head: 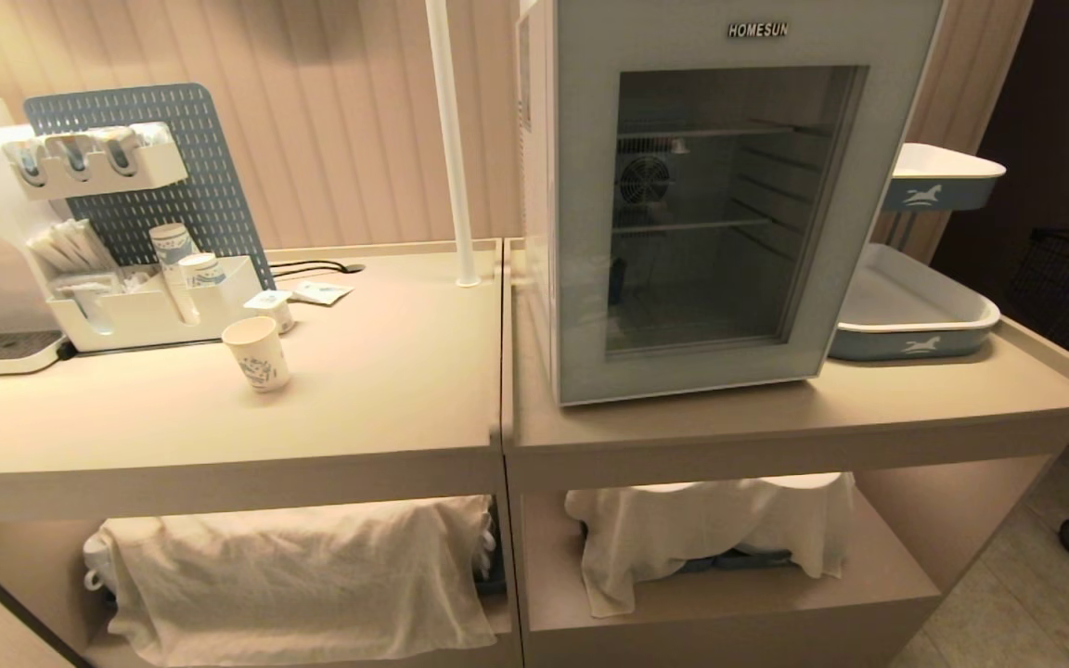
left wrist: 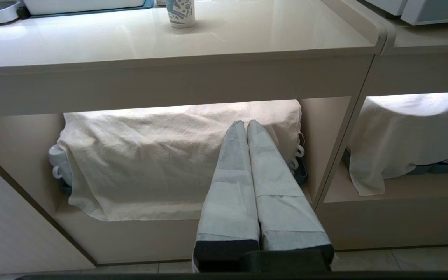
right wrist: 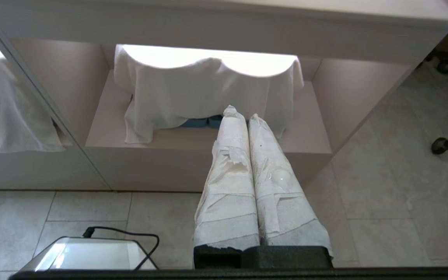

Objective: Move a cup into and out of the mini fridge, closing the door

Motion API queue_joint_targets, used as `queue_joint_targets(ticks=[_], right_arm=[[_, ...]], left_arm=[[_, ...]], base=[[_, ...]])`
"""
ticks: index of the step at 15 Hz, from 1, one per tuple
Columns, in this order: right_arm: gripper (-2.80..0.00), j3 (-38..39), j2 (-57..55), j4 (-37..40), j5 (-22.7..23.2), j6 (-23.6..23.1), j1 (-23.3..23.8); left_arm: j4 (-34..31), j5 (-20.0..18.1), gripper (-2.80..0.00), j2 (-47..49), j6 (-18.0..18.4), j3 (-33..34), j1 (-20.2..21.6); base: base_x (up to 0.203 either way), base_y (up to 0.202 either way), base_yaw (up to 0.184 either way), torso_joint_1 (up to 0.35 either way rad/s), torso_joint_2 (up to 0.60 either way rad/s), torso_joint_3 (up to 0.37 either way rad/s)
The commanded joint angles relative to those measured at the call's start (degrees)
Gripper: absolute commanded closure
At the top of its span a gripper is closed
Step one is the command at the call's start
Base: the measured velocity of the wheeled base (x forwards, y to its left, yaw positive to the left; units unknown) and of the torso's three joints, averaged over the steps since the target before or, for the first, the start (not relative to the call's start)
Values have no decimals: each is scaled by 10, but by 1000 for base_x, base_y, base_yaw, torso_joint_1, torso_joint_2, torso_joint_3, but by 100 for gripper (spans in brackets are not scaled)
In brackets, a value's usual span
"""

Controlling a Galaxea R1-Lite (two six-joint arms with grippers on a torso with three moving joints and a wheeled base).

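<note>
The cup (head: pixel 257 353), white paper with a blue print, stands upright on the left counter; its lower part shows in the left wrist view (left wrist: pixel 181 13). The white mini fridge (head: pixel 539 213) stands on the right counter. Its grey-framed glass door (head: pixel 711 199) is closed, with wire shelves and a rear fan visible through it and nothing on the shelves. Neither arm appears in the head view. My left gripper (left wrist: pixel 245 123) is shut and empty, low in front of the left counter's lower shelf. My right gripper (right wrist: pixel 238 113) is shut and empty, low before the right counter's lower shelf.
An organiser (head: pixel 140 315) with stacked cups and a pegboard sits at the back left, beside a small foil-lidded tub (head: pixel 272 305). Two blue-and-white trays (head: pixel 910 315) stand right of the fridge. Cloth-covered items (head: pixel 302 575) fill the lower shelves. A white pole (head: pixel 451 139) rises between the counters. A cabled device (right wrist: pixel 88 254) lies on the floor.
</note>
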State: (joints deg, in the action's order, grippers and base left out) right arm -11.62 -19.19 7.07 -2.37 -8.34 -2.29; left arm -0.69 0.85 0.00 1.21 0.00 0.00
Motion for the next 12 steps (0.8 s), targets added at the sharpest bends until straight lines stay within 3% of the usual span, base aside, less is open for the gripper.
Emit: queue_joint_targets(ticks=[1, 7, 10, 12], right_arm=[[0, 10, 58, 21, 2, 2, 7], [0, 19, 173, 83, 17, 19, 22], [0, 53, 191, 40, 17, 17, 23], [0, 57, 192, 67, 13, 19, 23]], left_arm=[[0, 0, 0, 0, 0, 1, 0], [0, 0, 0, 1, 0, 1, 0], [0, 0, 0, 1, 0, 1, 0], [0, 0, 0, 1, 0, 1, 0]], base=[[0, 0, 0, 0, 0, 0], [0, 0, 0, 0, 0, 0], [0, 0, 0, 0, 0, 0], [0, 0, 0, 0, 0, 0]])
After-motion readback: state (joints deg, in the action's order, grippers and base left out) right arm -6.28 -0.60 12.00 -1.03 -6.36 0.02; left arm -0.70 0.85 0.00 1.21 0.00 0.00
